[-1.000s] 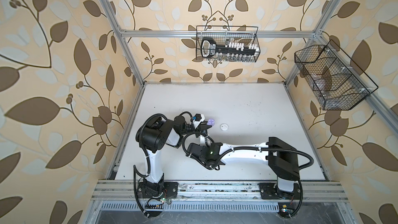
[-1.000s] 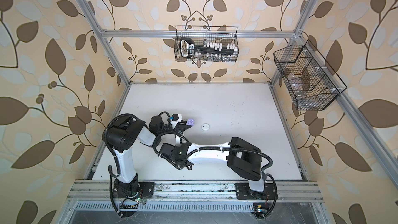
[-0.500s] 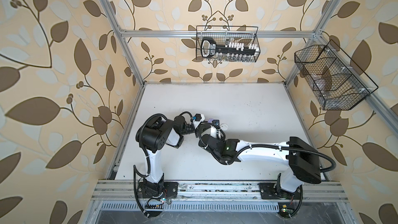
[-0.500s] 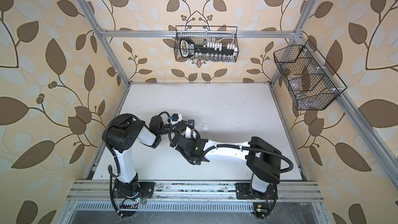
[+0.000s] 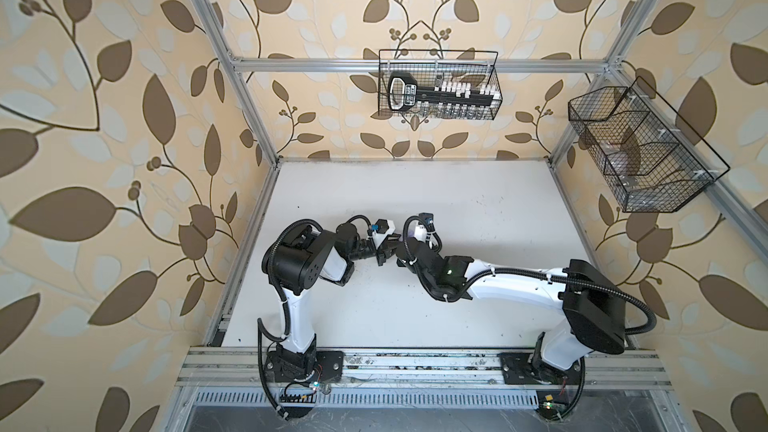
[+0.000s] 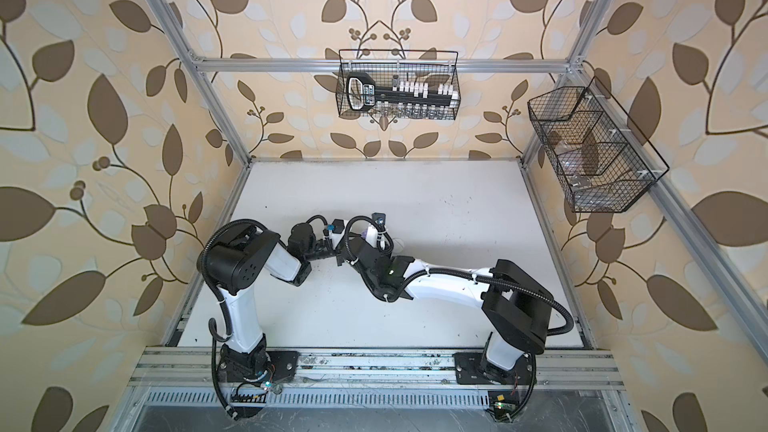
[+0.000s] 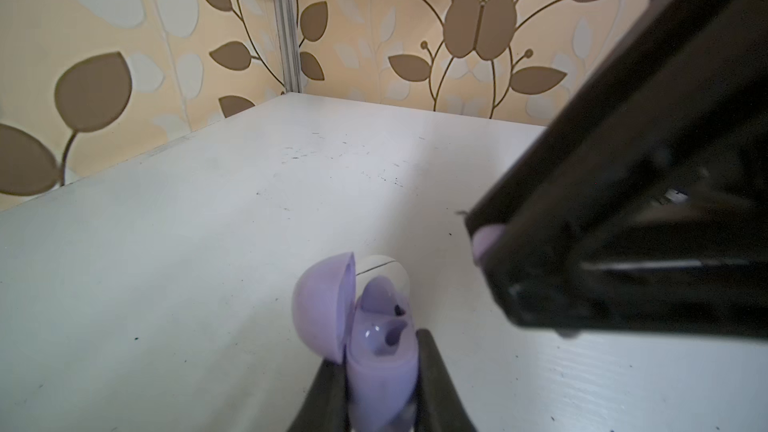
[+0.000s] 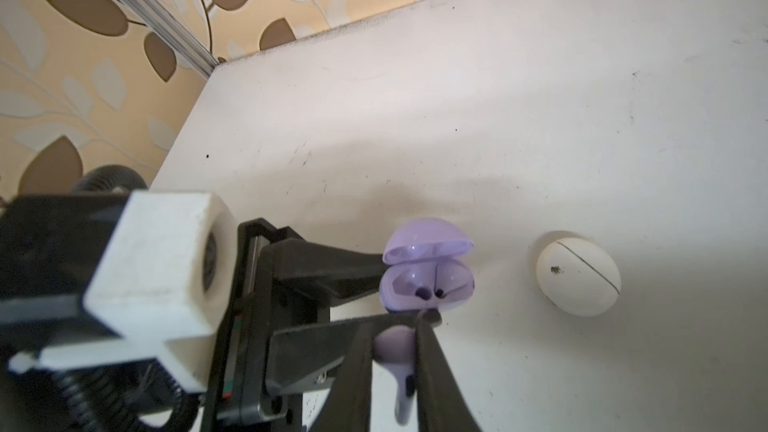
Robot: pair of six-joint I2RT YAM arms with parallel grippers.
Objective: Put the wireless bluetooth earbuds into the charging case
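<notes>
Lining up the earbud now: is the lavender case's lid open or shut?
Open. The lavender case, clamped in the left gripper, has its lid hinged up, its inside showing.

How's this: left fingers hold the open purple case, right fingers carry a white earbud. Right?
Nearly: the earbud in the right fingers is pale lavender, not white, per the right wrist view. The left fingers do hold the open purple case.

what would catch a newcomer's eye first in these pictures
Left of the white table's middle, the left gripper clamps an open lavender charging case while the right gripper holds a lavender earbud close beside it. A closed white case lies on the table nearby, and a black wire basket hangs on the back wall.
</notes>
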